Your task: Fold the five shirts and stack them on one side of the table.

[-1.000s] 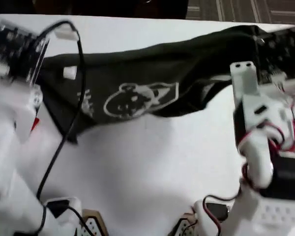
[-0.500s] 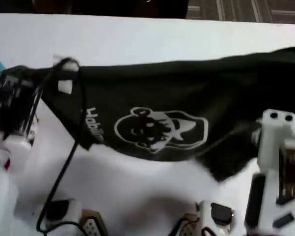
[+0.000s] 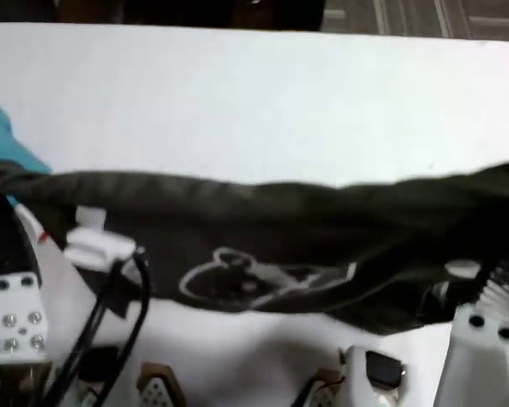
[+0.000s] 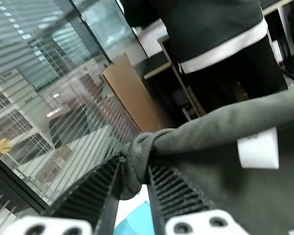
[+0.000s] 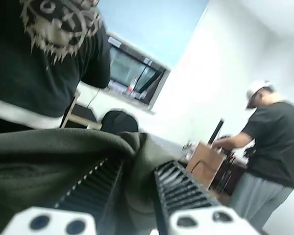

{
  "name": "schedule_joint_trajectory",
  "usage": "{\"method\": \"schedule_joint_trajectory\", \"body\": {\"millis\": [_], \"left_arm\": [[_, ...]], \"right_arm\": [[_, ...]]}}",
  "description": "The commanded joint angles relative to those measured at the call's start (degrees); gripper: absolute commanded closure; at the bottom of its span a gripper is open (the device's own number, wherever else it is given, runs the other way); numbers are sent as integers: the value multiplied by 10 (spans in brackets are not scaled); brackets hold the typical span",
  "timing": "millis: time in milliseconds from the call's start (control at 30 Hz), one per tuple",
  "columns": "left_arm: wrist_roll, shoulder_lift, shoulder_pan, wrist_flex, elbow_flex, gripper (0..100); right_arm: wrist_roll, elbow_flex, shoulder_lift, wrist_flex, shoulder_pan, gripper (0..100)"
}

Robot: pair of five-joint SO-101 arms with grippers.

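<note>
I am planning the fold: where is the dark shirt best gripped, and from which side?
Take the shirt at the two ends of its upper edge, I would say, one gripper from each outer side. It hangs stretched as a long band over the table, and the cloth gathers into a thick bunch at each end, as the left gripper and right gripper hold it now.

White screw-studded arms (image 3: 17,318), black cables (image 3: 102,318), ribbed black claw fingers (image 4: 176,188).

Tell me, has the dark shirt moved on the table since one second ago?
Yes. The dark shirt has come away from the table's far edge, toward the near edge.
</note>
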Motion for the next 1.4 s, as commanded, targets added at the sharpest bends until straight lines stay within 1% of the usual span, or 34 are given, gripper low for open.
{"method": "schedule_joint_trajectory", "body": {"millis": [0, 100, 267, 533, 833, 1033, 1133, 1200, 1267, 1367], "left_arm": [[4, -3, 5, -11, -3, 976], [4, -3, 5, -10, 7, 976], [4, -7, 3, -11, 78, 976], [5, -9, 2, -8, 86, 976], [3, -107, 2, -4, 91, 976], [2, -122, 2, -4, 93, 976], [1, -122, 2, -12, 141, 976], [1, -122, 2, -34, 203, 976], [1, -123, -11, -76, 271, 976], [4, -122, -33, -175, 378, 976]], "right_arm": [[1, -25, 0, 0, 5, 980], [1, -25, 0, -17, 5, 980], [1, -23, 2, -47, 5, 980], [1, -25, -1, -22, 2, 980], [0, -20, -49, 0, 1, 980], [0, -17, -52, 0, 1, 980], [-1, 28, -36, -7, 1, 980], [-1, 69, -19, -17, 0, 979], [-1, 116, -1, -37, -3, 979], [-1, 195, 23, -81, -36, 979]]}}
